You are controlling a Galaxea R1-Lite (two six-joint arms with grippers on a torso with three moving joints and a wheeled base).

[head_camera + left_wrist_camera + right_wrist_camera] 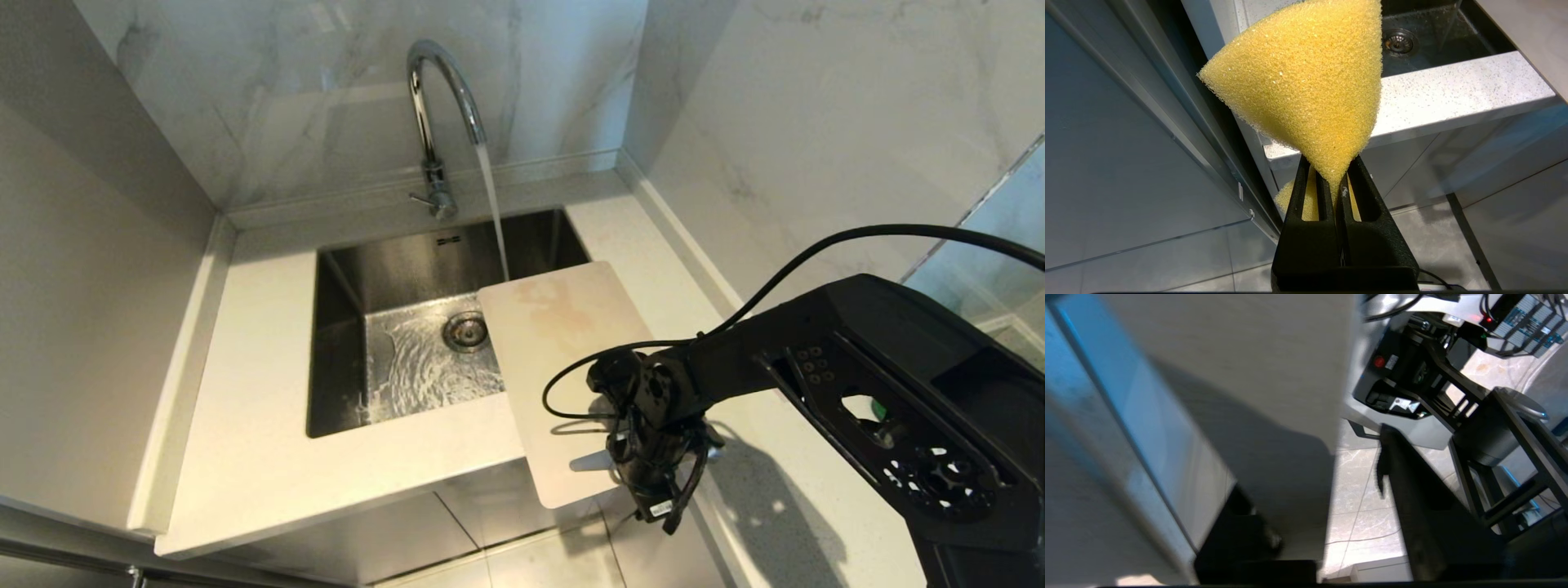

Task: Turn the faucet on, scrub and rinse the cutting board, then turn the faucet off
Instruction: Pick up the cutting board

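Water runs from the faucet (441,122) in a steady stream into the sink (384,269), striking just beside the far left corner of the cutting board (563,359); the basin floor around the drain (466,331) is wet and rippled.

The cutting board lies flat along the right side of the sink, its far end over the basin, its middle on the desk (245,392), and its near end jutting past the desk's front edge above the tiled floor (522,563). Faint tan stains show on its far half.

My right hand (645,474) is at the board's near right corner, wrist pointing downward. In the right wrist view the board's pale top face sits between my fingers (1412,506), one on each side of the edge. They are not pressing on it yet.

My left hand (1337,183) is above the desk level, off to the side, clamped together on a yellow sponge (1306,81), which fans out beyond the tips.
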